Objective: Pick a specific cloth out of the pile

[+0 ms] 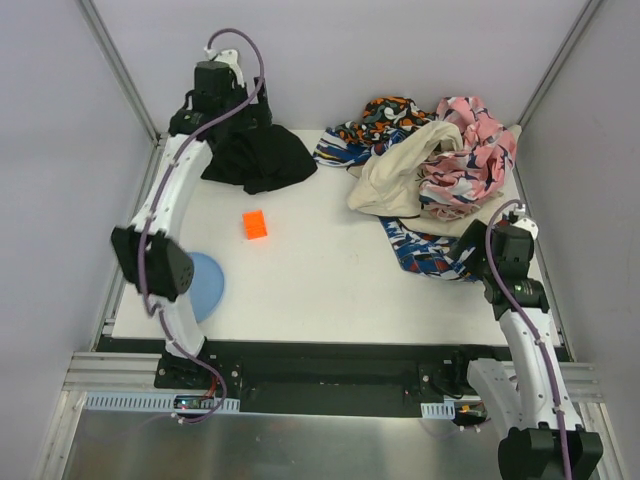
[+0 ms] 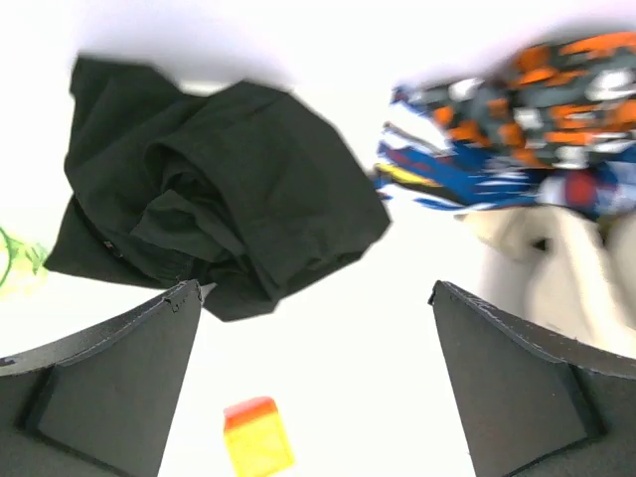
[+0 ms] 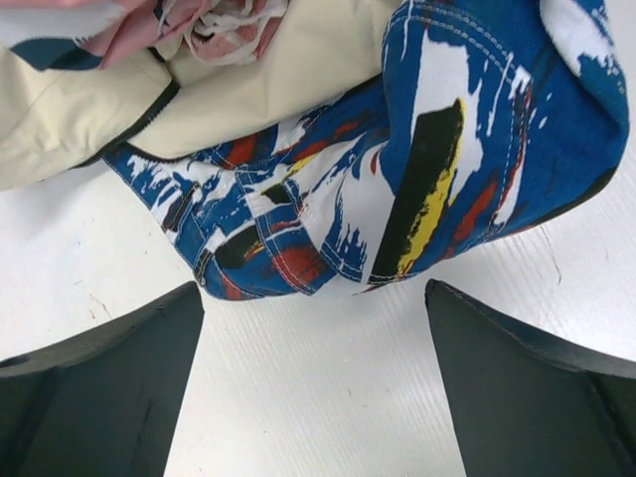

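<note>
The black cloth point(image 1: 262, 157) lies crumpled on the table at the far left, apart from the pile point(image 1: 430, 175) of beige, pink-navy, orange-black and blue-white fabrics at the far right. In the left wrist view the black cloth point(image 2: 219, 189) is ahead and to the left, and the pile point(image 2: 517, 129) to the right. My left gripper point(image 1: 232, 112) is raised over the black cloth's far side, open and empty point(image 2: 316, 288). My right gripper point(image 1: 505, 245) is open and empty point(image 3: 314, 298), low over the table just short of the blue-white print cloth point(image 3: 397, 169).
An orange block point(image 1: 255, 224) sits on the white table point(image 1: 320, 290) in front of the black cloth and shows between my left fingers point(image 2: 256, 435). A blue disc point(image 1: 203, 285) lies at the near left. A green object point(image 2: 15, 263) shows at the left edge.
</note>
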Robot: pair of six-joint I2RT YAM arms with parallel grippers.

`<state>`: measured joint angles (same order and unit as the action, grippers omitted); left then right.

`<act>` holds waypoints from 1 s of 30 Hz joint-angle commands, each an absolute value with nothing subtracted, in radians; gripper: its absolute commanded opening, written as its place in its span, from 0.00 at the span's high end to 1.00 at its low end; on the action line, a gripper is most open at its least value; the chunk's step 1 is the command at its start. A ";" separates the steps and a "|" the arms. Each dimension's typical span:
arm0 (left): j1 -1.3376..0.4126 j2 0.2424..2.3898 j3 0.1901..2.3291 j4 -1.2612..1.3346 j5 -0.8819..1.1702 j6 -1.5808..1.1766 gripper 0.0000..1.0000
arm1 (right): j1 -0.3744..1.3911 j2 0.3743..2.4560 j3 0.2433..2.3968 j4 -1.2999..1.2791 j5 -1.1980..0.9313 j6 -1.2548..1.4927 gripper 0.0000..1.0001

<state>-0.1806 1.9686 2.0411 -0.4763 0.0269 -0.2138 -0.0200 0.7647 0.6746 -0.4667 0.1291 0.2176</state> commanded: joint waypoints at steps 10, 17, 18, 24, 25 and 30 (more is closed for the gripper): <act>-0.443 1.034 1.027 -0.359 0.020 -0.386 0.01 | -0.021 0.560 0.537 -0.402 0.011 0.195 0.04; -0.451 0.731 0.683 -0.330 -0.024 -0.472 0.01 | -0.021 0.448 0.483 -0.371 0.011 0.179 0.04; -0.451 0.697 0.660 -0.330 -0.032 -0.482 0.01 | -0.021 0.439 0.474 -0.362 0.011 0.179 0.04; -0.451 0.559 0.601 -0.348 -0.083 -0.489 0.01 | -0.021 0.448 0.440 -0.330 -0.043 0.172 0.04; -0.451 0.545 0.601 -0.348 -0.083 -0.491 0.01 | -0.021 0.449 0.442 -0.327 -0.044 0.172 0.04; -0.451 0.526 0.607 -0.351 -0.097 -0.492 0.01 | -0.021 0.437 0.434 -0.333 -0.031 0.163 0.04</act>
<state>-0.4507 0.5350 0.6132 -0.3710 -0.0570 -0.4717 -0.0200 0.4480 0.4328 -0.3740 -0.0231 0.1787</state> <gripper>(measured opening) 0.990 0.957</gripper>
